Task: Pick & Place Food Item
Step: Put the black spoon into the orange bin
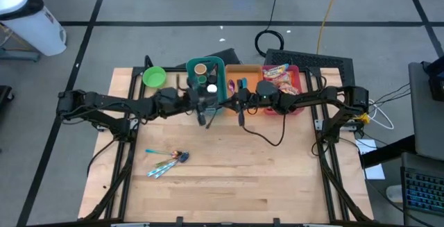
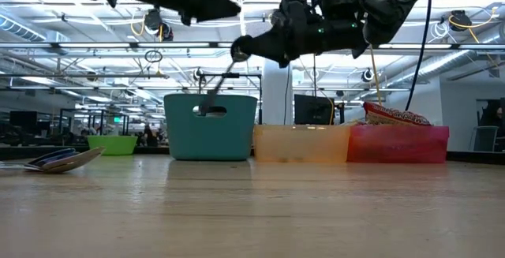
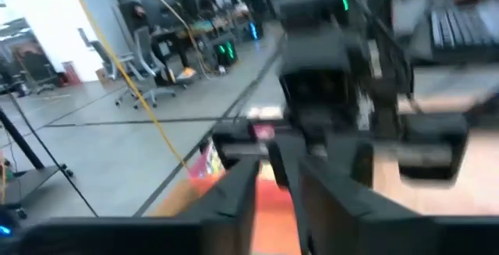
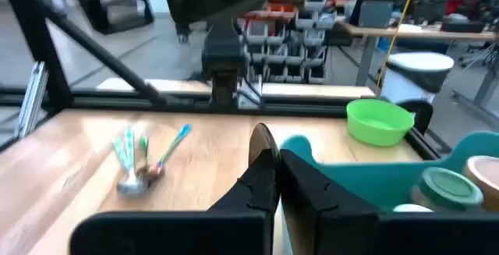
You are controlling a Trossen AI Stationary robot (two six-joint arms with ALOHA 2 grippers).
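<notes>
The left gripper and the right gripper are held above the table, just in front of the teal bin and orange bin. The right fingers are pressed together on nothing; the left jaws are slightly open. A snack bag is seen in the red bin, and spoons lie well apart.

green bowl: I see it at the far left of the table, just left of the bins.
spoons: a small bundle with coloured handles, lying on the wood near my left side, well apart from the bins.
white cylinder: on the floor, far left, off the table.
</notes>
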